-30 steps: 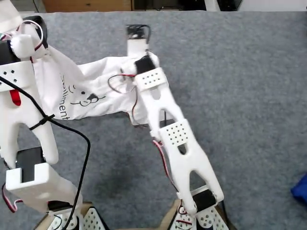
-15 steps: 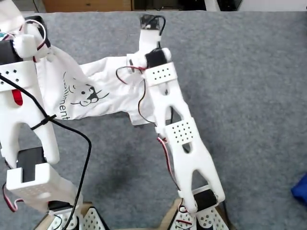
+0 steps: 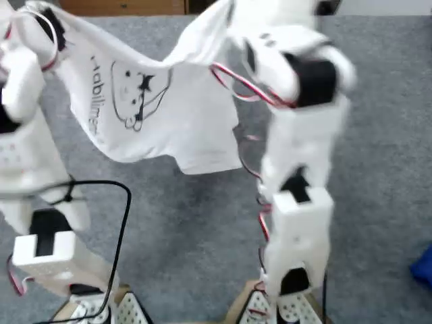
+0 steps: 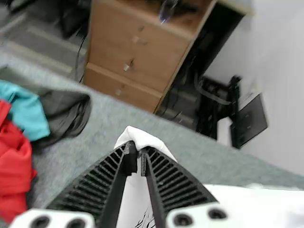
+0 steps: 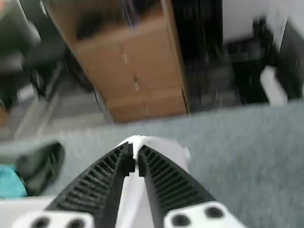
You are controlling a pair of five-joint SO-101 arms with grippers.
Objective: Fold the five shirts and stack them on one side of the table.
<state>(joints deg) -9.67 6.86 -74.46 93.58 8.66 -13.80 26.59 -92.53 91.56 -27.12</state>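
table (image 3: 378, 135): grey felt-like top.

white shirt (image 3: 169, 115): off the table, strung between the two arms, print facing the high camera; middle sags, lower hem hangs loose near the surface; can't tell if it touches.

heap of other garments (image 4: 28, 123): red, teal and dark grey, on the table beyond the left arm; blue item (image 3: 424, 266) at the table's right edge, likely cloth, can't confirm.

left gripper (image 4: 137, 152): clamped on a small bunched fold of the shirt's edge; white cloth pokes out past the tips.

right gripper (image 5: 135, 153): same, pinching a fold of the opposite edge.

handling, my read: light, limp, zero stiffness, so it takes whatever shape gravity gives; the two holds well apart keep it flat, anything unsupported droops and creases. The felt top probably drags on the cloth, so lay it down rather than slide it. Ribbed pads should hold thin cotton. Best holds: hem corners or shoulder seams, where the cloth is doubled.
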